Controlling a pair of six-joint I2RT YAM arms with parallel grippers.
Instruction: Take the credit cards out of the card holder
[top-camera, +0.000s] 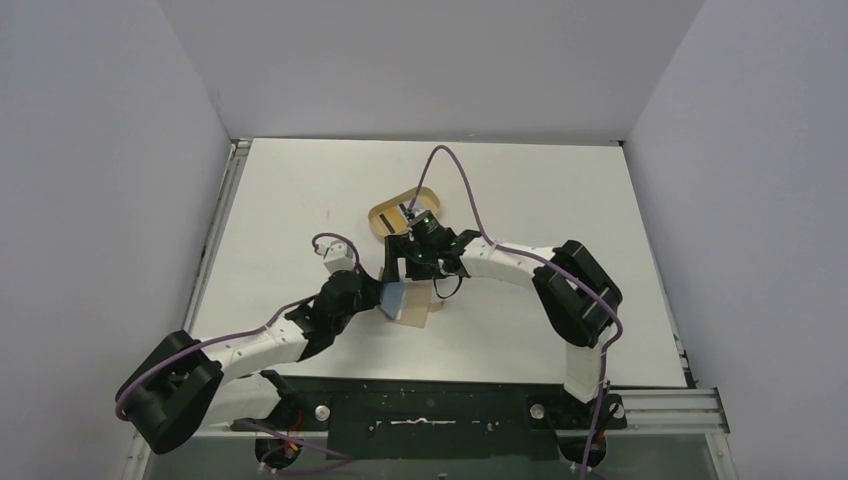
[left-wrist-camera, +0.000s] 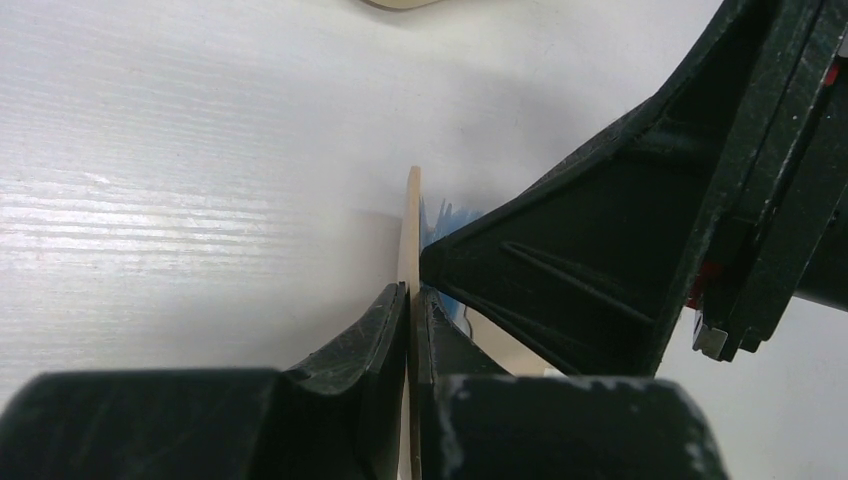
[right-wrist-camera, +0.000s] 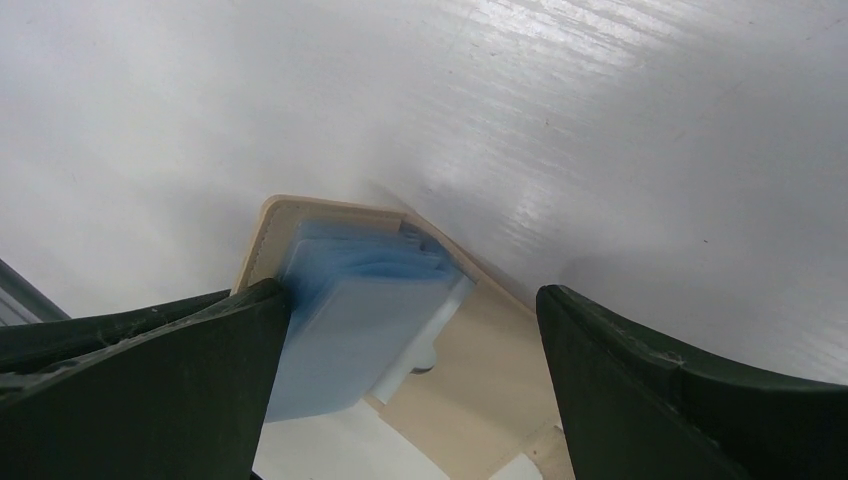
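Note:
The card holder (top-camera: 411, 309) lies open on the table, tan outside with light blue pockets (right-wrist-camera: 350, 330) inside. My left gripper (top-camera: 378, 296) is shut on its raised tan flap (left-wrist-camera: 410, 225), which stands on edge between the fingers (left-wrist-camera: 375, 330). My right gripper (top-camera: 400, 268) hangs open just above the holder, its jaws wide on either side of the blue pockets and tan flap (right-wrist-camera: 480, 380). A whitish edge (right-wrist-camera: 440, 322) shows beside the blue pockets; I cannot tell if it is one of the credit cards. Cards lie loose in the oval tray.
An oval tan wooden tray (top-camera: 405, 212) sits just behind the right gripper. The right gripper's body (left-wrist-camera: 640, 240) fills the right of the left wrist view. Grey walls enclose the white table (top-camera: 560, 200).

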